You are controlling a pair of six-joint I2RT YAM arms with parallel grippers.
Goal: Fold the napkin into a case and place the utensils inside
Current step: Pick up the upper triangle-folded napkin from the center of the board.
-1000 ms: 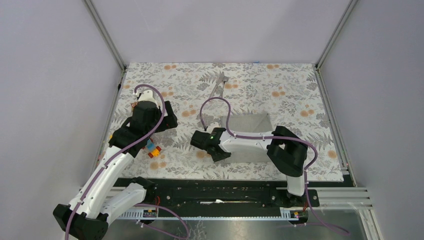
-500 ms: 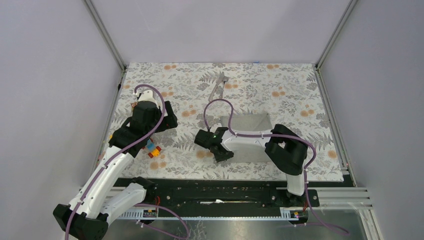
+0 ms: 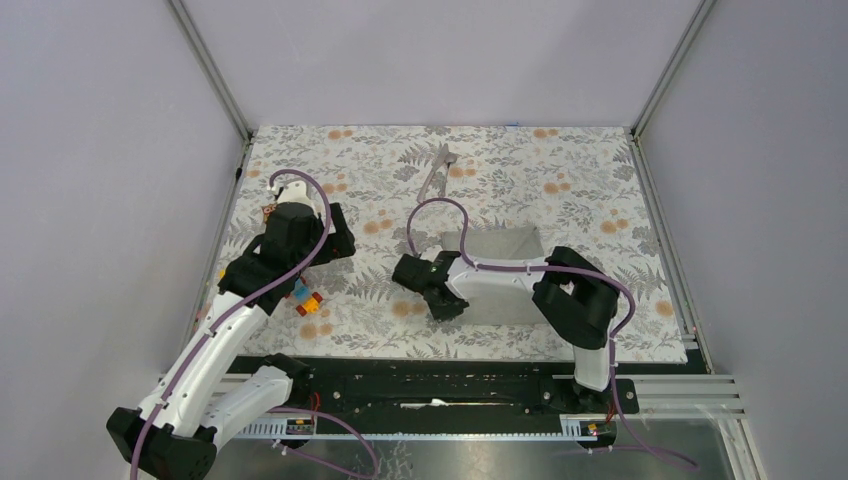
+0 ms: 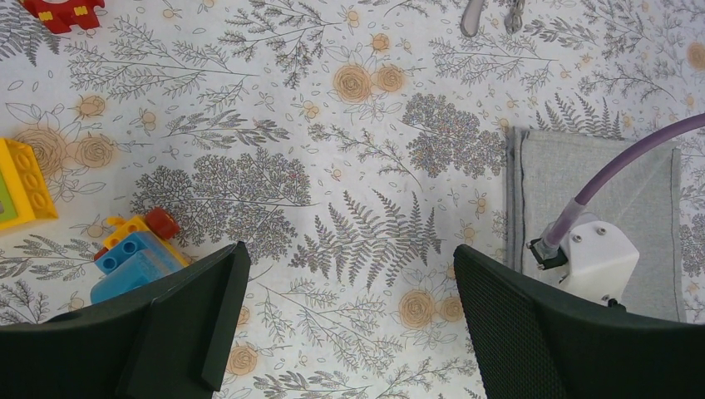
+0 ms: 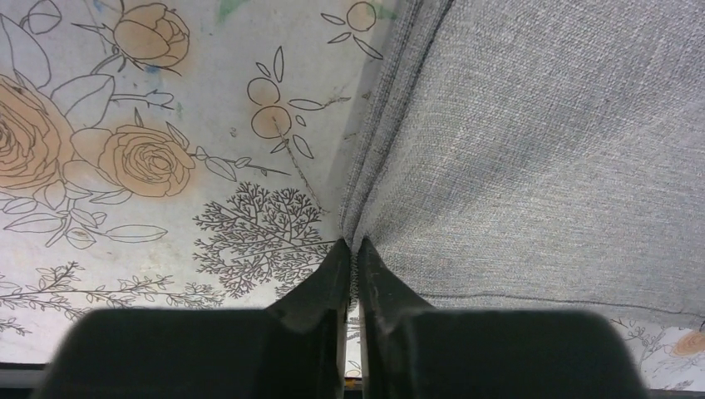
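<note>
Napkin (image 5: 540, 150) lies flat on tabletop (image 3: 590, 180), its near-left edge caught between right fingers (image 5: 339, 266), which are nearly closed and pinching the cloth. Left fingers (image 4: 208, 307) spread wide, holding nothing, hovering over the floral cloth; toy blocks (image 4: 133, 258) just left of them, napkin off to their right. Utensils (image 3: 437, 170) lie well beyond both, apart from napkin.

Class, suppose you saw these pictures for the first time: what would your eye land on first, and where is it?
The right gripper pinches an edge of the grey napkin near the table's middle. On the left, the left gripper hangs wide open over the floral tablecloth beside bright toy blocks. Shiny utensils lie at the far middle.
</note>
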